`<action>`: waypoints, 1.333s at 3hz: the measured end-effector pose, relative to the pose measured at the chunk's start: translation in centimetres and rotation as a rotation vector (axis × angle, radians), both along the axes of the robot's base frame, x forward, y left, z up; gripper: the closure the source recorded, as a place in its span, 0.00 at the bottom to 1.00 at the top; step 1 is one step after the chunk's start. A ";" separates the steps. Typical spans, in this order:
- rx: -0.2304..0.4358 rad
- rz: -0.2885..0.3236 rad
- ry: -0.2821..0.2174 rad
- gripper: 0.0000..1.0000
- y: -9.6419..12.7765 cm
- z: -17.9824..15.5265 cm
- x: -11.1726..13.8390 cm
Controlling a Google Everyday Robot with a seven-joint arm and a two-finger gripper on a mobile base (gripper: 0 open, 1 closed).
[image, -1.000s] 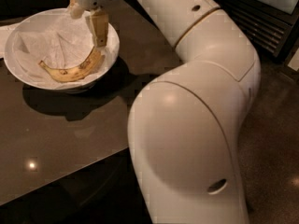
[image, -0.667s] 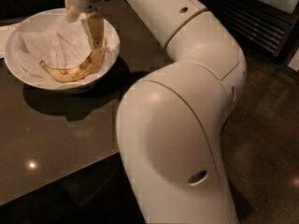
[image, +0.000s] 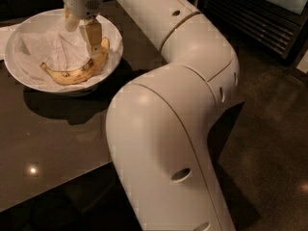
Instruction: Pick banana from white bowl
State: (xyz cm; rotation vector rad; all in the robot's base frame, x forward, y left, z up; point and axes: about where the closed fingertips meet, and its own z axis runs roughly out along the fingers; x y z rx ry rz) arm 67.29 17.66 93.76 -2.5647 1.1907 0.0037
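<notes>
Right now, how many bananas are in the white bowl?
1. The banana lies in the white bowl on crumpled paper, toward its right side. The tool hangs open over the banana's right end. Paper could hide more.

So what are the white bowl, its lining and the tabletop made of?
Wide round white bowl: smooth, glossy rim, likely ceramic or plastic. Crumpled white lining: paper, by its creases. Dark brown tabletop: polished, reflecting a light spot; stone or laminate. The open claw hangs over the bowl.

The robot's jaws hang parted in the white bowl [image: 14, 73] beside the banana [image: 72, 75], on a dark worktop [image: 48, 138].
</notes>
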 end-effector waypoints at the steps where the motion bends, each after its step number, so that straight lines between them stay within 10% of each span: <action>1: -0.014 -0.006 0.024 0.34 0.2 -1.2 0.1; 4: -0.060 -0.026 0.112 0.42 0.0 -4.7 -0.6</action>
